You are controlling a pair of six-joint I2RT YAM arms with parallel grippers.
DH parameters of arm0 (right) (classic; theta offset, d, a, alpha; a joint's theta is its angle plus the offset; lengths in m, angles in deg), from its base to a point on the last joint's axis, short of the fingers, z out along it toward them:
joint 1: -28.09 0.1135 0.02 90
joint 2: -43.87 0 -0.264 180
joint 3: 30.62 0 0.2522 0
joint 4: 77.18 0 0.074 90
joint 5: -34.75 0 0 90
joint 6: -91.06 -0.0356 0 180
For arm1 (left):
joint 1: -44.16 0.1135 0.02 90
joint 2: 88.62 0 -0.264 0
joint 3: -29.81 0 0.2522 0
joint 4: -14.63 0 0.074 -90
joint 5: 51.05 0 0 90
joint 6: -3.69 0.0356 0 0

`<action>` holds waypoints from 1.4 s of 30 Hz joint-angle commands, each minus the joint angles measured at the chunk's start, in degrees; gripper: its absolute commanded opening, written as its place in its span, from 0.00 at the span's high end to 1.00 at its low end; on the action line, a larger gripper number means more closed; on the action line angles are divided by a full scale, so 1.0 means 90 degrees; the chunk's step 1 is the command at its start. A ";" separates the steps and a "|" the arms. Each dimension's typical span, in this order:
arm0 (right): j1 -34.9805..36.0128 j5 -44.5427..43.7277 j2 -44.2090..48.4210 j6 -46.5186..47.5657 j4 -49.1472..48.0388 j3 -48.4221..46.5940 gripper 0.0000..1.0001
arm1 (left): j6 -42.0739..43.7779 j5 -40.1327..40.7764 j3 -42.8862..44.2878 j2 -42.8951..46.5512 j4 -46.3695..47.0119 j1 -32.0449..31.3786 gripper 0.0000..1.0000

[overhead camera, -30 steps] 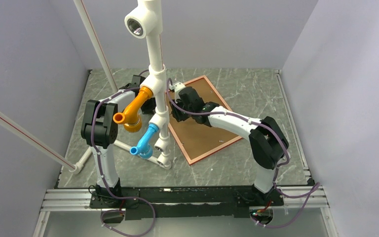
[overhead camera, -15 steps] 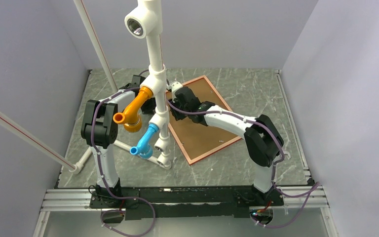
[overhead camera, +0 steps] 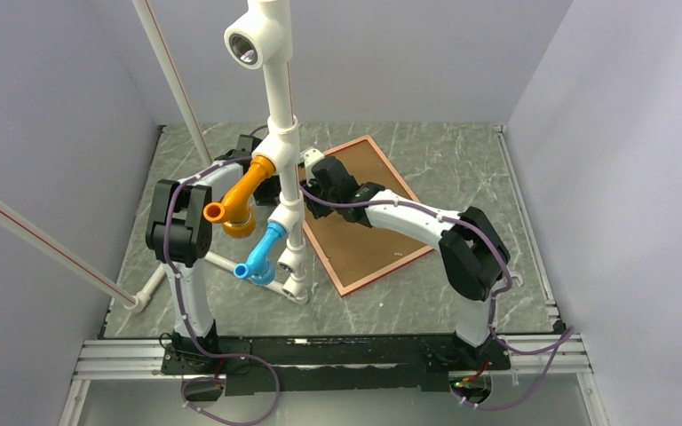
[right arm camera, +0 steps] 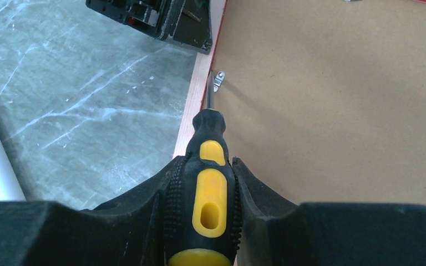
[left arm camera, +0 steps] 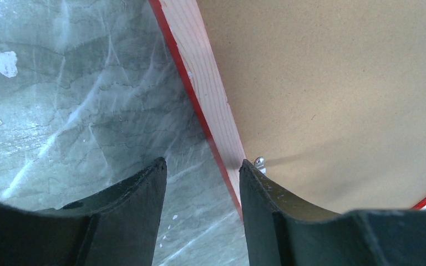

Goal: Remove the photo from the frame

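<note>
The red frame [overhead camera: 391,271] lies face down on the marble table, its brown backing board [overhead camera: 368,235] up. The photo is hidden beneath the board. My right gripper [right arm camera: 208,160] is shut on a black-and-yellow screwdriver [right arm camera: 209,194]. The screwdriver's tip touches a small metal clip [right arm camera: 218,80] where the board meets the frame's pale wood rail [right arm camera: 191,116]. My left gripper [left arm camera: 202,166] is open over the same rail [left arm camera: 211,94], one finger above the table, the other above the board [left arm camera: 333,83] beside a clip [left arm camera: 260,162]. Nothing is gripped between its fingers.
A white pipe stand [overhead camera: 282,115] with an orange fitting [overhead camera: 240,200] and a blue fitting [overhead camera: 262,253] rises just left of the frame and hides most of my left gripper from above. Slanted white rods [overhead camera: 44,240] stand at the left. Grey walls enclose the table.
My right arm has shifted a little left and toward the back, bringing the screwdriver closer to the frame's left rail. The left arm has not moved.
</note>
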 commanded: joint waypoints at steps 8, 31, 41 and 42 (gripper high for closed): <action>0.0046 0.0114 0.0059 -0.0071 0.0871 -0.0585 1.00 | 0.0022 -0.0021 0.0212 -0.0170 -0.0177 -0.0019 0.44; -0.0068 0.0057 0.2138 -0.1169 0.0509 0.1109 1.00 | -0.0025 -0.0251 0.0032 0.0064 -0.0025 -0.0022 0.40; -0.0056 0.0144 0.2824 -0.1236 0.2057 0.1502 1.00 | -0.0607 -0.0420 -0.0522 0.0613 0.0035 -0.0143 0.39; -0.0052 0.0138 0.2840 -0.1286 0.2174 0.1511 1.00 | -0.0742 -0.0497 -0.0645 0.0683 0.0125 -0.0157 0.39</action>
